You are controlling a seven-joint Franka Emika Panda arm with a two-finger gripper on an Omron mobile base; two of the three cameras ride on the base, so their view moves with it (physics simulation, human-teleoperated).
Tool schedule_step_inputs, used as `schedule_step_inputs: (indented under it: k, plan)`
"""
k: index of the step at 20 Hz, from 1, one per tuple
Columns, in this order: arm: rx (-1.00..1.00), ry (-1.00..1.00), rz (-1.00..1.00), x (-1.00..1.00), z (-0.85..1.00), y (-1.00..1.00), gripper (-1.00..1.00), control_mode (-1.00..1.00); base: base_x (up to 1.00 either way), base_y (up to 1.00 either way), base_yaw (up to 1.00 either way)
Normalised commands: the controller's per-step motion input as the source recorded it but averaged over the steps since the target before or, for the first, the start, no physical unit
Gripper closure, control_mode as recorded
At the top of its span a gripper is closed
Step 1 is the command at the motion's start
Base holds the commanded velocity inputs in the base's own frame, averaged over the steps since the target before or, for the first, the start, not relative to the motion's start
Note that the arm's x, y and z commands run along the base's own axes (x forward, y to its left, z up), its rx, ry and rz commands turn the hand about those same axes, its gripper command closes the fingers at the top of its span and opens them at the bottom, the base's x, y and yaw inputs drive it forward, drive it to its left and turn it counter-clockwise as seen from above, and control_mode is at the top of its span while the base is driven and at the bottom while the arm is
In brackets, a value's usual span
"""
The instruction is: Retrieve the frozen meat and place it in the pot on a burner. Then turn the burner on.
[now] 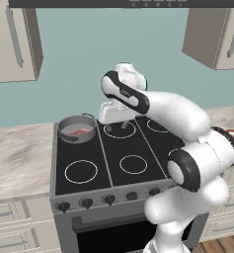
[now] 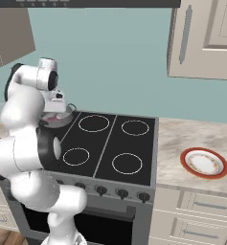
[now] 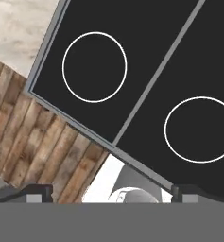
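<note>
Listing, largest item first.
Cooktop [image 1: 113, 158]: black glass, six zones split by thin grey strips, set in a grey range between pale stone counters; white rings mark five zones.
Arm [image 1: 187, 133]: white with dark joints, folded over the right half of the cooktop in the left base view.
Knob row [image 1: 108, 199]: dark knobs along the range front, below the glass.
Pot [image 1: 77, 128]: round, shallow, grey metal, thin loop handle at its back; stands on the rear left zone of the cooktop.
Burner [image 1: 65, 139]: the zone under the pot, no ring showing around it.
Plate [image 2: 204, 162]: white with red rim, on the counter right of the range, well apart from the pot.
Gripper [image 3: 111, 193]: high over the front edge of the range, well in front of the pot; jaws spread wide, nothing between them.
Frozen meat [image 1: 79, 132]: small flat reddish-pink chunk, lying inside the pot on its pale floor.
</note>
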Motion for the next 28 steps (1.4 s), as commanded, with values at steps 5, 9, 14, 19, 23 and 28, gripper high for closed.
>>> schedule_step_inputs:
  k: [5,9,14,19,23,28]
  plan:
    - [-0.06,-0.54,-0.44,-0.84,0.02,0.11,-1.0,-1.0,0.0,0.0,0.0]
    - [-0.07,-0.8,-0.39,-0.75,-0.28,0.27,-1.0,-1.0,0.0,0.0,0.0]
    - [-0.01,-0.76,-0.35,-0.92,-0.58,0.19,-1.0,-1.0,0.0,0.0,0.0]
    - [0.28,-0.69,-0.35,-0.82,-0.61,0.16,-1.0,-1.0,0.0,0.0,0.0]
    - [0.27,-0.57,-0.11,-0.76,-0.15,0.04,-1.0,-1.0,0.0,0.0,0.0]
    - [0.07,-0.28,0.01,-0.62,-0.3,0.0,-1.0,-1.0,0.0,0.0,0.0]
